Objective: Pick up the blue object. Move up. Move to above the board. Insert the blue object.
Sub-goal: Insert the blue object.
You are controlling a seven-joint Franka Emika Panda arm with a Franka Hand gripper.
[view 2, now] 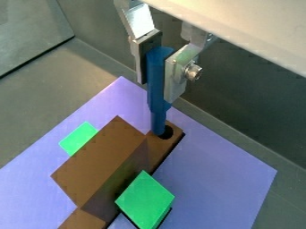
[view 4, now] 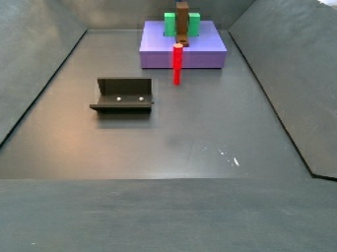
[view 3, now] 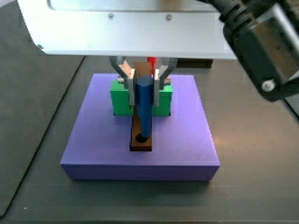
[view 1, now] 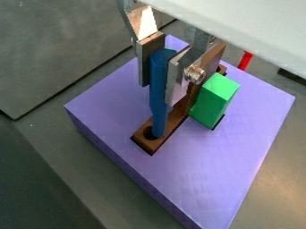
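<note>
Two silver fingers [view 1: 189, 72] of our gripper [view 1: 165, 65] clamp the blue object [view 1: 158, 89] upright at centre frame, its tip still off-centre at the hole's edge, not yet going into the board [view 1: 227, 170].

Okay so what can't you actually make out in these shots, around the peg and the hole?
- Whether the blue object touches the board: in both wrist views its tip shows at the edge of the brown strip's hole, but a small gap under it would be hard to see.
- The hand: its body is cut off by the frame edge in both wrist views.
- One green block: in a wrist view the other is hidden behind the hand.
- The board: in a side view it is too small, and the red peg stands in front.
</note>
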